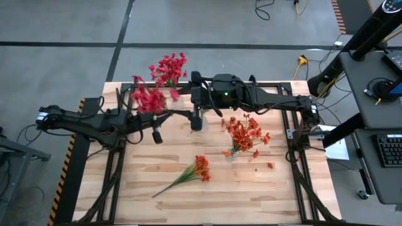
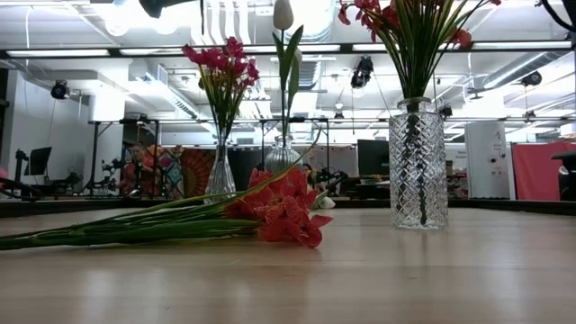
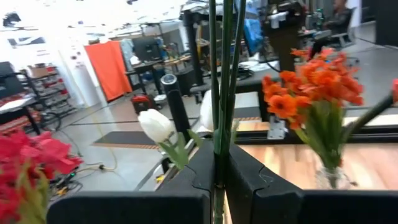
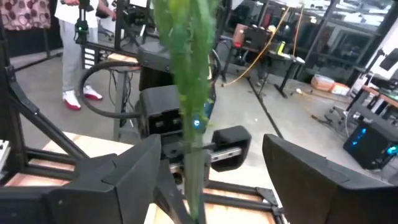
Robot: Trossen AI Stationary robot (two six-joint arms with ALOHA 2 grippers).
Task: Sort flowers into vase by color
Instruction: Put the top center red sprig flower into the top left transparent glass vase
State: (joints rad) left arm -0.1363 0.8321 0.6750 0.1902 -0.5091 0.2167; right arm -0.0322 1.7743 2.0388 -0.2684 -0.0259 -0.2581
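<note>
**Meanwhile: stems clamped, vases crowded**

Stood across the back of the table: a vase of crimson flowers (image 2: 223, 67) at about 10 o'clock, a white-bud flower (image 2: 283, 15) in the middle vase, a cut-glass vase (image 2: 418, 162) of orange flowers (image 1: 246, 134) at 2 o'clock. Lay loose on the pale wooden table (image 1: 251, 188) near 6 o'clock: one orange-red bunch (image 1: 200, 168). Clamped together on thin green stalks (image 3: 219, 81): the left gripper (image 3: 219, 180). Spread apart either side of a leafy green stem (image 4: 189, 93), not pinching it: the right gripper (image 4: 208, 180). Cut off at the low view's upper edge: the orange heads. Beyond: grey floor, cables, desks, a person's legs.
</note>
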